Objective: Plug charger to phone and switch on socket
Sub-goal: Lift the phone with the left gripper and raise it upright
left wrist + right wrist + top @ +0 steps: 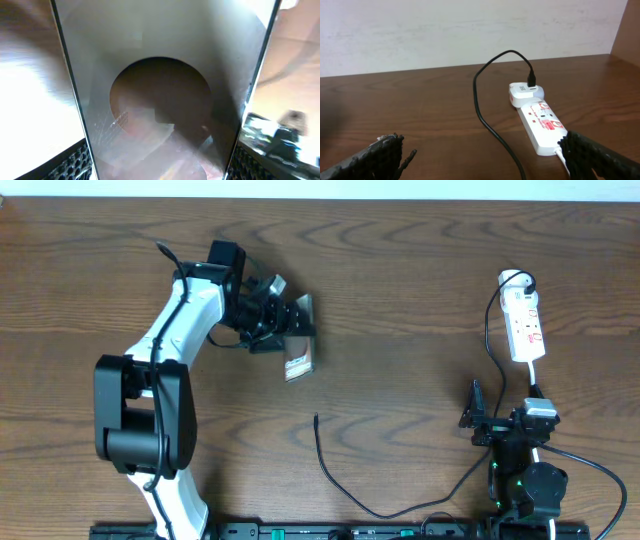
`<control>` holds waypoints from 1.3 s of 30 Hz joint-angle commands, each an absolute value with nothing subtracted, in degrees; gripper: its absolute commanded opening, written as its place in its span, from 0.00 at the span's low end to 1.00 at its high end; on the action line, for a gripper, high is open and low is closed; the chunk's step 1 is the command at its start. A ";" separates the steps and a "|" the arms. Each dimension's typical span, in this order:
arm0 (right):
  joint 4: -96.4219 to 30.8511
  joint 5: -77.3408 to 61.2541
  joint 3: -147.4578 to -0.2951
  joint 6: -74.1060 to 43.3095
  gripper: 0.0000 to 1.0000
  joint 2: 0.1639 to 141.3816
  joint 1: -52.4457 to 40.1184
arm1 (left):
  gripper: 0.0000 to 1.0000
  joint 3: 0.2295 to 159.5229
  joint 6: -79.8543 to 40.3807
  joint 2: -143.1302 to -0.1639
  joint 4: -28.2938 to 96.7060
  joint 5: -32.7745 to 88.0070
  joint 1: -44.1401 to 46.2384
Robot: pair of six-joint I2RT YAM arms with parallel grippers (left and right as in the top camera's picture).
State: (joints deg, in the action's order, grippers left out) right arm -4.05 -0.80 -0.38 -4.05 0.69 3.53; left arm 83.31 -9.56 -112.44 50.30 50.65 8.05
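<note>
My left gripper [288,335] clamps the phone [298,365] by its edges, presumably steadying it for the charger [317,430], tip at its 5 o'clock. Right gripper [472,415] wide open, empty; socket [524,325] at 12.

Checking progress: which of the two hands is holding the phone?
The left hand: the phone is clamped in it. The right hand is open and empty, facing the socket.

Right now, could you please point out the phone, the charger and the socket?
phone [298,366]: overhead view, its exposed lower end.
charger [317,436]: overhead view, cable just behind the free tip.
socket [524,328]: overhead view, middle of the white strip.
</note>
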 commanded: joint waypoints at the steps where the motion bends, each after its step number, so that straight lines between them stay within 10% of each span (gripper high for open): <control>1: -4.32 -0.54 -0.32 -3.57 0.99 0.38 3.53 | 0.07 84.75 -18.70 -110.52 48.84 70.28 8.05; 12: -4.32 -0.54 -0.32 -3.57 0.99 0.38 3.53 | 0.07 84.75 -50.17 -110.50 48.51 79.15 6.66; 39: -4.32 -0.54 -0.32 -3.57 0.99 0.38 3.53 | 0.07 84.73 -49.45 -110.48 48.34 83.00 3.60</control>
State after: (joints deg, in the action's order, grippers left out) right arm -4.05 -0.80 -0.38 -4.05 0.69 3.53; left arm 83.31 -50.54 -112.31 48.21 79.61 3.64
